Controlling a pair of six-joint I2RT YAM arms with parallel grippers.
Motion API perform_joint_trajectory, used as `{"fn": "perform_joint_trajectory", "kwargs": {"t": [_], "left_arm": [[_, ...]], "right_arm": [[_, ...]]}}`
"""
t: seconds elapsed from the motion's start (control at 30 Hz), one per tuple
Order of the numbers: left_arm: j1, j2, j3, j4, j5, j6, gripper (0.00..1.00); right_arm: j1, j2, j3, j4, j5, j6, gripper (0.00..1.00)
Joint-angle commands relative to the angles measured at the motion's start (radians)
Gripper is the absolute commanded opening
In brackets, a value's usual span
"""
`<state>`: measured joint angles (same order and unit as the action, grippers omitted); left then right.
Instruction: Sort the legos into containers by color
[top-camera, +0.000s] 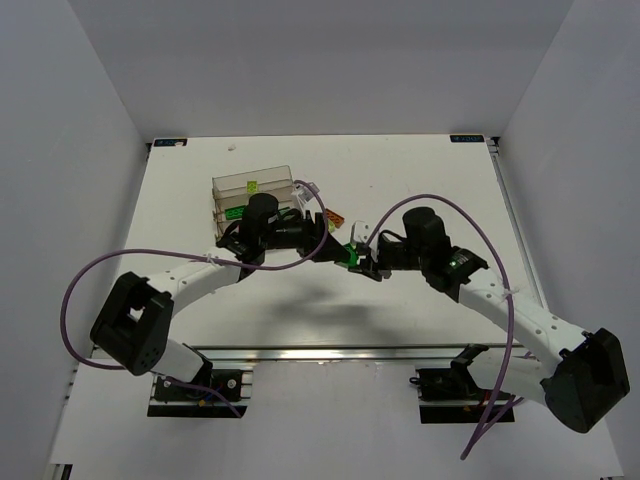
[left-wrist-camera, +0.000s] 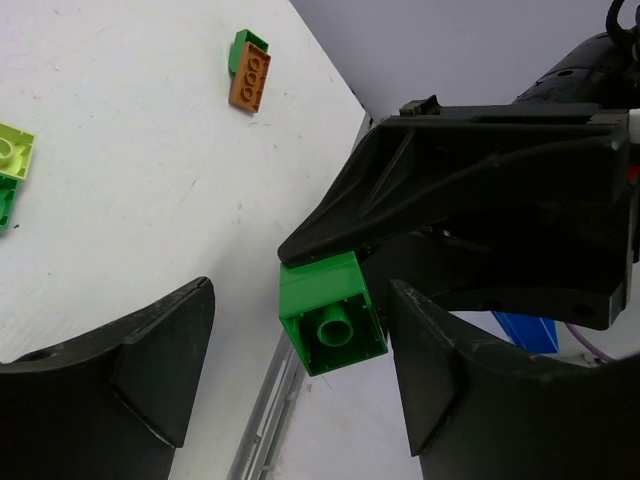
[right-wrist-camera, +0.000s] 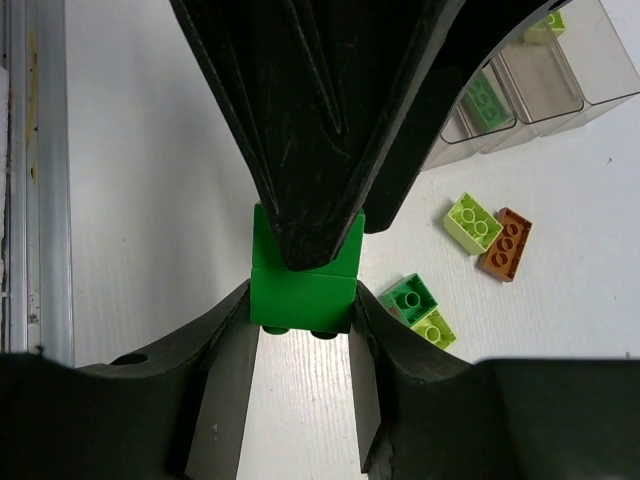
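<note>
My right gripper (right-wrist-camera: 300, 335) is shut on a stack of two green legos (right-wrist-camera: 300, 290), held above the table between the two arms. My left gripper (left-wrist-camera: 300, 385) stands open around the stack's other end (left-wrist-camera: 332, 315); a wide gap shows at its left finger (left-wrist-camera: 150, 370). In the top view the two grippers (top-camera: 325, 236) (top-camera: 362, 260) meet at the green stack (top-camera: 352, 255), right of the clear containers (top-camera: 255, 195). One bin holds a green brick (right-wrist-camera: 487, 100), another a lime one (right-wrist-camera: 548, 22).
Loose on the table lie a lime brick (right-wrist-camera: 473, 222), an orange brick (right-wrist-camera: 504, 243), and a green brick (right-wrist-camera: 409, 297) touching another lime one (right-wrist-camera: 434, 328). A metal rail (right-wrist-camera: 20, 180) runs along the table's near edge.
</note>
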<state>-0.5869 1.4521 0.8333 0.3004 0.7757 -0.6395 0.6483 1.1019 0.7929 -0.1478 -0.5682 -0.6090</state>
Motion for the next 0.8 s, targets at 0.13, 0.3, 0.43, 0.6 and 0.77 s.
{"fn": "perform_joint_trajectory", "kwargs": {"t": [0.13,0.3,0.43,0.6,0.77], "left_arm": [[-0.008,0.045,0.047,0.017,0.068,-0.040,0.67],[-0.008,0.056,0.053,0.013,0.073,-0.043,0.58],[-0.008,0.065,0.059,0.005,0.079,-0.046,0.51],[-0.008,0.068,0.066,-0.006,0.082,-0.046,0.42],[-0.008,0.068,0.089,-0.069,0.073,-0.011,0.24]], "right_arm": [[0.022,-0.031,-0.020,0.073,0.050,0.017,0.00],[0.022,-0.025,-0.024,0.079,0.070,0.023,0.00],[0.025,-0.034,-0.034,0.102,0.100,0.029,0.00],[0.030,-0.060,-0.061,0.137,0.160,0.035,0.00],[0.033,-0.074,-0.073,0.177,0.195,0.035,0.00]]}}
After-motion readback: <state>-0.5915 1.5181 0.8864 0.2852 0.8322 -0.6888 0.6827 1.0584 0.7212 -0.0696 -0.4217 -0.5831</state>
